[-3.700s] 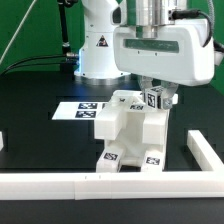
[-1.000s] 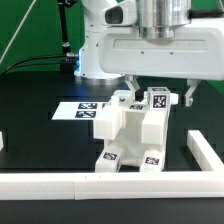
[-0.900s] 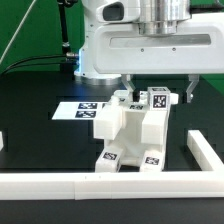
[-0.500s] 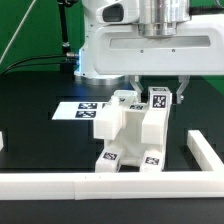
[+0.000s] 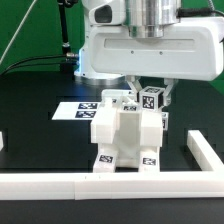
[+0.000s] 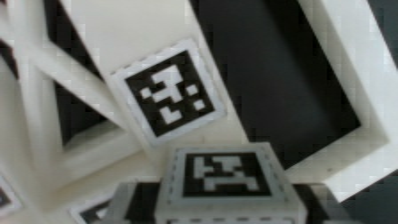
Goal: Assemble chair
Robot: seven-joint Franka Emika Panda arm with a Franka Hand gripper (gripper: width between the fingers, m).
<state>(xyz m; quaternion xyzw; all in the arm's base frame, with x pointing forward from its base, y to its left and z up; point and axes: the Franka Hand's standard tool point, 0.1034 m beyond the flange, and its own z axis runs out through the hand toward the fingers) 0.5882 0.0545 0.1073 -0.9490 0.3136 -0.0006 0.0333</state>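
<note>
Now the gripper (image 5: 151,101) has its jaws pinched on the tagged top block of the chair (image 5: 125,135), which stands on the table (image 5: 30,115) just beside the marker board (image 5: 78,108). Probably light, stiff, smooth plastic: hold the flat block sides squarely, or it may twist

The chair (image 5: 124,135) is matte white and blocky, its pieces joined into one stepped body that stands upright on the black counter (image 5: 35,115). Small black-and-white square tags (image 5: 150,99) show on its top block and low front faces.
</note>
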